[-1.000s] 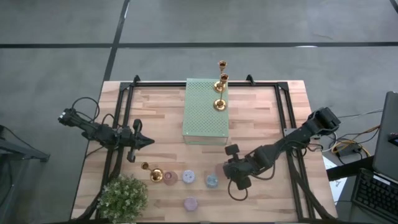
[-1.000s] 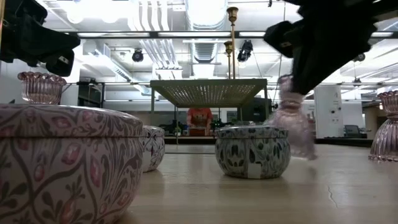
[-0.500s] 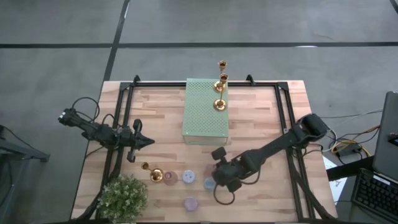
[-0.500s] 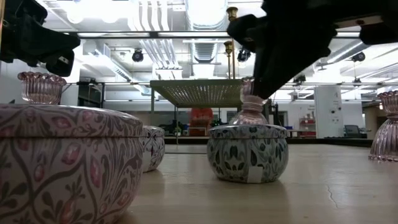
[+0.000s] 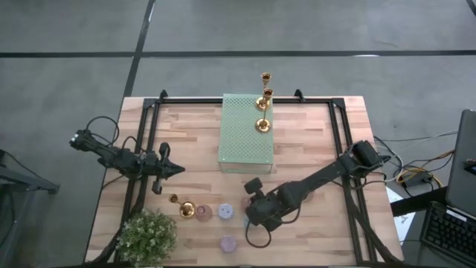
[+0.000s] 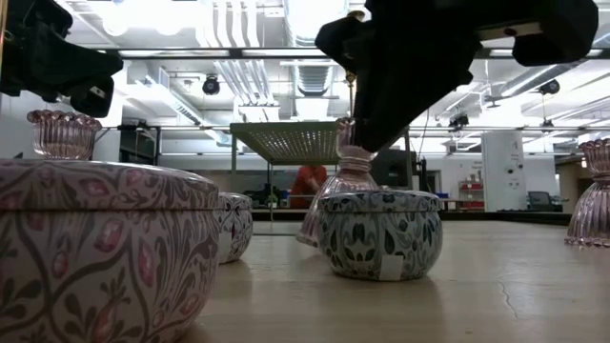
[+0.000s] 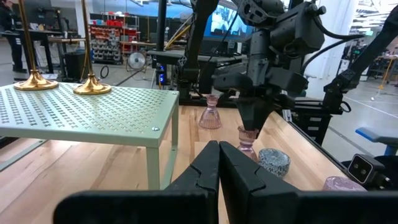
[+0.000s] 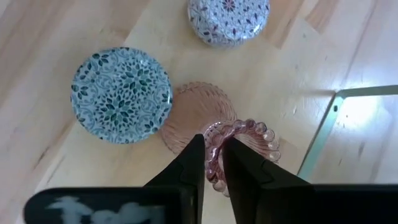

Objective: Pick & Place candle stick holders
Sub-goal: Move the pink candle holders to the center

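My right gripper (image 5: pixel 256 210) is shut on a pink glass candle holder (image 6: pixel 345 186), low over the table's near middle, just beyond a blue patterned round tin (image 6: pixel 379 233). My left gripper (image 5: pixel 178 170) is shut and empty at the table's left. Two gold holders (image 5: pixel 262 124) stand by their round bases on the pale green perforated block (image 5: pixel 245 134). A third gold holder (image 5: pixel 182 208) lies on the wood near the plant. Pink and lilac round tins (image 5: pixel 226 213) sit on the table at the near side. My right gripper pinches the pink glass holder's beaded top rim (image 8: pixel 214 163), with one finger outside the cup and one inside it. The fingers come from above, pointing down. The holder hangs slightly tilted, its flared base (image 8: pixel 194 118) down by the table; whether the base touches the wood, I cannot tell.
A leafy potted plant (image 5: pixel 147 234) stands at the near left corner. Another pink glass holder (image 7: pixel 210 117) stands farther back on the table, and one more (image 6: pixel 593 205) shows at the right in the low view. Black frame rails (image 5: pixel 338 130) run along the table's sides.
My right gripper has carried the pink glass holder toward the table's left edge, from the right of the blue tin to behind its left side. The holder hangs about as high as before. The left arm has kept still.
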